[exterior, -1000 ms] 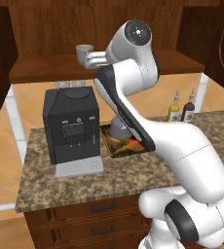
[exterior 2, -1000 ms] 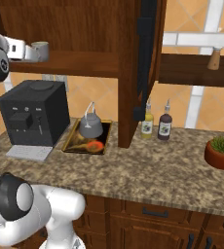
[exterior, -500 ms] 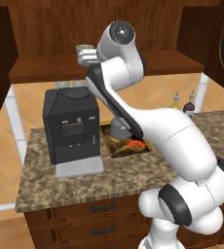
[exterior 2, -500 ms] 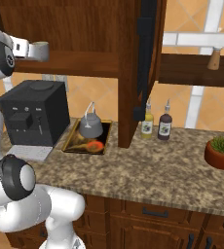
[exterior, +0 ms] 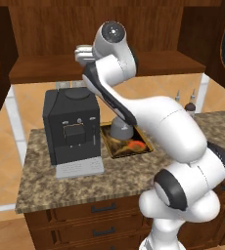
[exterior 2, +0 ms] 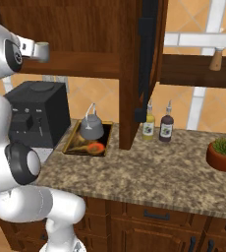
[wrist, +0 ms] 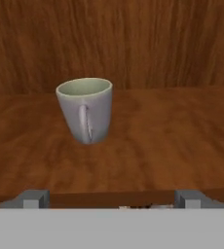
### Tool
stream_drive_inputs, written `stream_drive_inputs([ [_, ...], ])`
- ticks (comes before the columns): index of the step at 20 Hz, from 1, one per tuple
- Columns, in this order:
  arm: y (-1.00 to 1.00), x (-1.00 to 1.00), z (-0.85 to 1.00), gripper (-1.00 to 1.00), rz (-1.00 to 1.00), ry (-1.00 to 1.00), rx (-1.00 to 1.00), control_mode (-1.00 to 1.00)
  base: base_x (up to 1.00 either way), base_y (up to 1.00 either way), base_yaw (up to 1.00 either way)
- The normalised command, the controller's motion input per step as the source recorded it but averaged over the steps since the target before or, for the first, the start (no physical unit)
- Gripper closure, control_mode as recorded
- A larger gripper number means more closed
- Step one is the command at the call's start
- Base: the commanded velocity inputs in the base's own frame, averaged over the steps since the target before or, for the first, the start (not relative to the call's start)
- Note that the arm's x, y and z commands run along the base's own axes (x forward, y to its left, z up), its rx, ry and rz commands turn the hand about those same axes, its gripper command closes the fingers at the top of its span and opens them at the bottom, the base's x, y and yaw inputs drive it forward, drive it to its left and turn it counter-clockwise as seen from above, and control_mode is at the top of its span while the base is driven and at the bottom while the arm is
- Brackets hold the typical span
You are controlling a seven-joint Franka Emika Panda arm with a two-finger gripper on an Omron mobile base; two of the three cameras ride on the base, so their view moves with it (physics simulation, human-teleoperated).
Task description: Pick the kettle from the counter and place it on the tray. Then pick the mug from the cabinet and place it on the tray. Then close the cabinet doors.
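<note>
Since the earlier frames the arm's upper joints have swung round while the hand has stayed level with the cabinet [exterior 2: 85,29] shelf; the kettle, tray and coffee machine lie as before. The gripper [wrist: 111,198] is released, jaws spread wide, holding nothing, just short of the shelf edge. The mug [wrist: 85,110] stands upright on the shelf at about 11 o'clock from the fingertips, handle facing the hand, nothing visible inside. On the counter [exterior 2: 149,172], the tray [exterior 2: 71,141] holds the kettle [exterior 2: 91,129]; the coffee machine [exterior: 70,127] sits just beside it.
</note>
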Motion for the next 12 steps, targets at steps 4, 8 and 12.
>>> stream_drive_inputs([
  [4,0.09,0.38,-0.08,-1.00,-0.01,0.01,0.02,-1.00,0.00,0.00,0.00],
  [8,0.13,0.35,-0.03,-1.00,0.00,0.04,0.01,-1.00,0.00,0.00,0.00],
  [12,0.21,0.31,0.00,-1.00,0.00,0.02,0.00,-1.00,0.00,0.00,0.00],
])
